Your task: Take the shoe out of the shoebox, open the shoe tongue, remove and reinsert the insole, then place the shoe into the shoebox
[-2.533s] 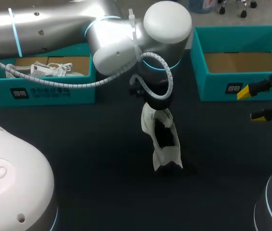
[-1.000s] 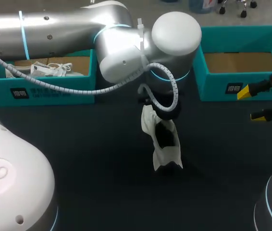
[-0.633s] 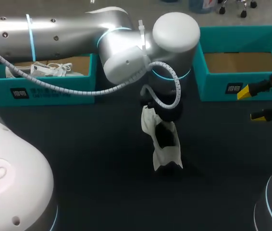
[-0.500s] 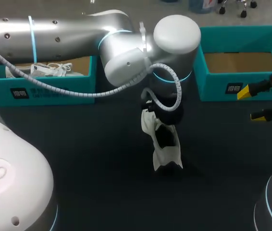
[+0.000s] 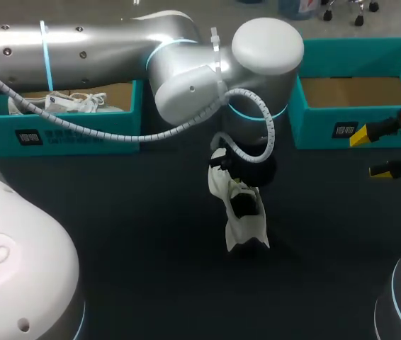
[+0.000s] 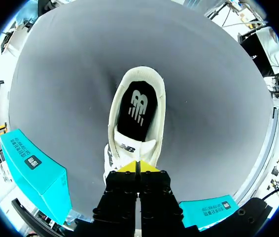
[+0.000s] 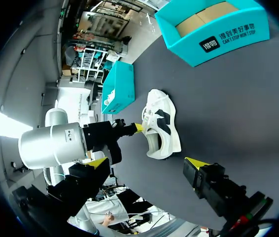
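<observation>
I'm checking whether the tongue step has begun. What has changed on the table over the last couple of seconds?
The left arm swung rightward and the left tool came down onto the shoe's tongue, tips together; whether they pinch it cannot be told. The shoe has not shifted, and the right tool stayed open beside the right shoebox.
</observation>
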Controlling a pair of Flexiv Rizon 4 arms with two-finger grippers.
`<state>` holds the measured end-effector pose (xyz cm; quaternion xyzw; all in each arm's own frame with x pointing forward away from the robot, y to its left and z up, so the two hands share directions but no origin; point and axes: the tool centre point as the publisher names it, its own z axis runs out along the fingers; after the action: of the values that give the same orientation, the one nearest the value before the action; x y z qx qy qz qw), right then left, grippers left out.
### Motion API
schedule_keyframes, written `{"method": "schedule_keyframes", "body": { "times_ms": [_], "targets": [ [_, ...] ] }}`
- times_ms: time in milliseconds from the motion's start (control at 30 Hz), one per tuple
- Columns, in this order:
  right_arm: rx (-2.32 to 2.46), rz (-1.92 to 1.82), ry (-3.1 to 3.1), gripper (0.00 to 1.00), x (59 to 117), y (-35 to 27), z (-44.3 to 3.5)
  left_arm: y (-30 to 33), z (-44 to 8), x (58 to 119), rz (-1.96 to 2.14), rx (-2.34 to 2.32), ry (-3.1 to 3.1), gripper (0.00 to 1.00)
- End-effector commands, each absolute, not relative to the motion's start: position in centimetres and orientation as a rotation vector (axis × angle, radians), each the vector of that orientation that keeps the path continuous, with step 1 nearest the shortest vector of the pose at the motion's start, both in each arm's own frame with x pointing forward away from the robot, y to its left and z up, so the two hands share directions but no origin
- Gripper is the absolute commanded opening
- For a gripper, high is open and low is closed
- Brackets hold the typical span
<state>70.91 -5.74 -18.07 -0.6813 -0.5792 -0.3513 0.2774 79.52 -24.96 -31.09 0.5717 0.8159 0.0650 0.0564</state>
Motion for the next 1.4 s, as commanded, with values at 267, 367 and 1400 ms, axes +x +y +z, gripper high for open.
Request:
{"method": "schedule_keyframes", "body": {
  "times_ms": [267, 367, 1400],
  "targets": [
    [-1.831, -0.942, -1.555, 1.0, 70.9, -5.7, -18.1, -26.6, -33.7, 78.9, 0.151, 1.685, 2.549, 0.0],
    [-1.831, -0.942, -1.555, 1.0, 70.9, -5.7, -18.1, -26.6, -33.9, 78.3, 0.142, 1.685, 2.55, 0.0],
    [-1.831, -0.942, -1.555, 1.0, 70.9, -5.7, -18.1, -25.7, -31.1, 75.2, 0.194, 0.342, 3.057, 0.0]
  ]
}}
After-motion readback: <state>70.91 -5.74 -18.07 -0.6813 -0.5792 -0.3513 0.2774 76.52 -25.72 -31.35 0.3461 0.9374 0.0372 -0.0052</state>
